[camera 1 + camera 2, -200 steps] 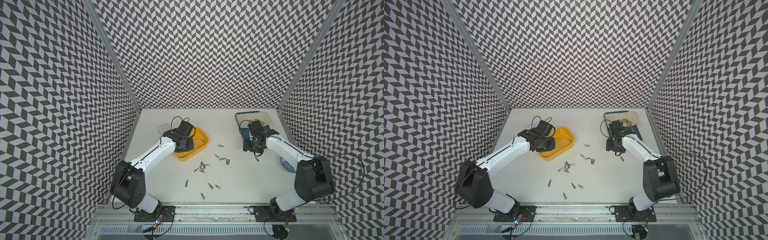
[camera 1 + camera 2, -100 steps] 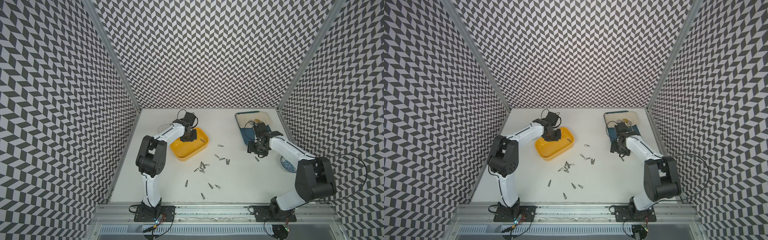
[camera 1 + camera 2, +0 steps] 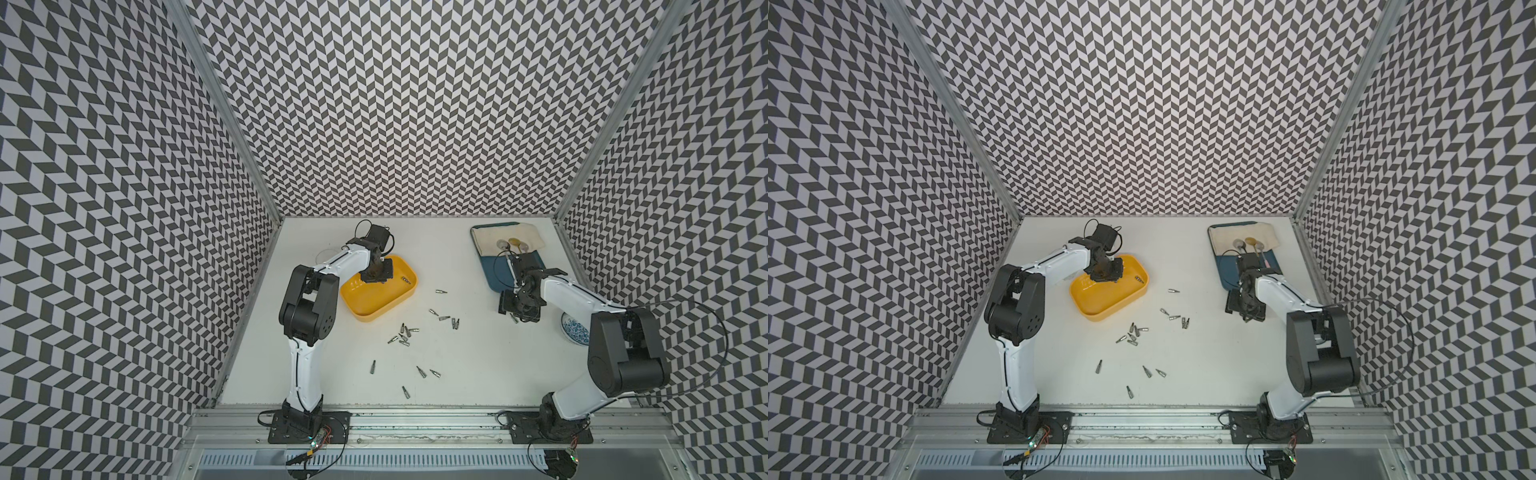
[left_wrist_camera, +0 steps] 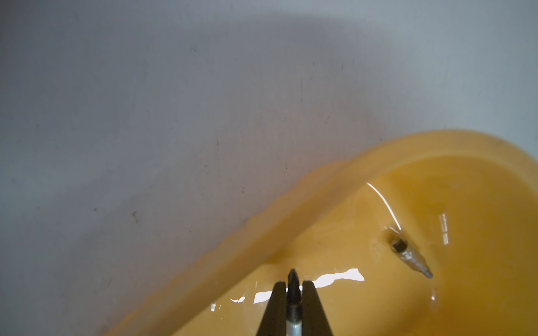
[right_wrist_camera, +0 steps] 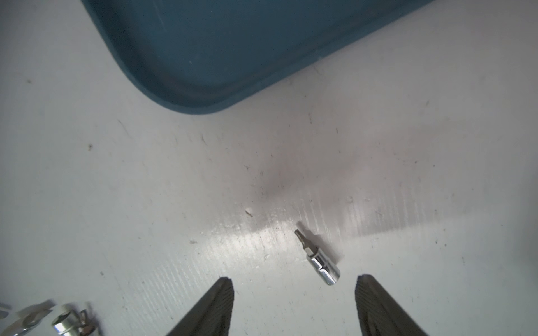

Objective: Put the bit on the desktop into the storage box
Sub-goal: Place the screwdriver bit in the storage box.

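Left wrist view: left pincer (image 4: 293, 283) hides most of 1 clamped bit (image 4: 292, 293)

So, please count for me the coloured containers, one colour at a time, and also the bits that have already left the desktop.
Yellow storage box: 1
Blue tray: 1
Blue-and-white dish: 1
Loose bit seen in the box: 1
Held bit in the left hand: 1
Total: 5

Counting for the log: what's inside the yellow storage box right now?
One loose bit lies on the storage box floor. The left pincer, shut on a second bit, hangs over it; the floor under it is covered.
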